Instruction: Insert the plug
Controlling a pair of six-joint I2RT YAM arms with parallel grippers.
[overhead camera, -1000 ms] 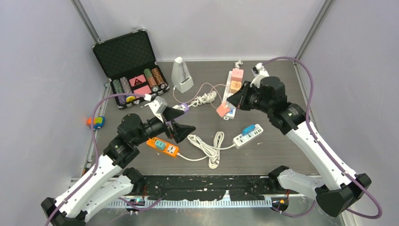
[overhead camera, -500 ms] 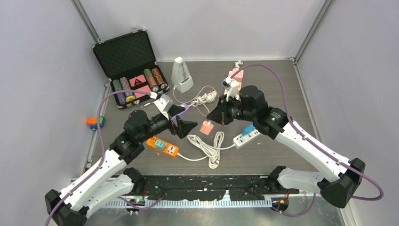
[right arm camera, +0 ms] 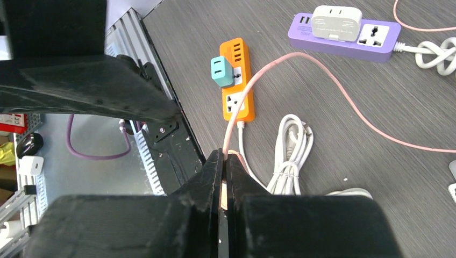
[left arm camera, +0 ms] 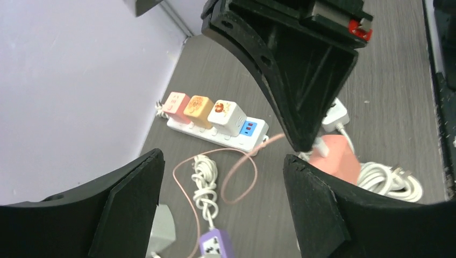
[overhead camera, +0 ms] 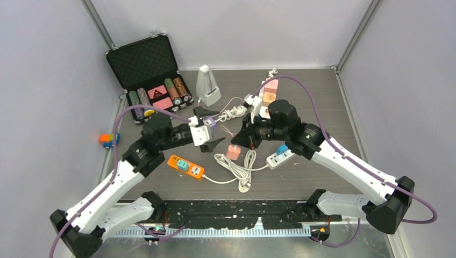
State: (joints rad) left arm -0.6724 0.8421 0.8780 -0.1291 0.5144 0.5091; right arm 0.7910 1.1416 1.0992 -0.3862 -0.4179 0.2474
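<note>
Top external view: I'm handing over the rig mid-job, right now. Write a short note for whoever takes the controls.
Right gripper: jaws shut on the cable of the pink plug, which hangs under them above the coiled white cable.
Left gripper: jaws open and empty, hovering just left of the plug.
Done: the plug is held by its cable and not in any socket.
Left: seat the plug. The orange strip lies nearest and shows a free socket beside its teal adapter. The pictures do not show which strip is meant.
</note>
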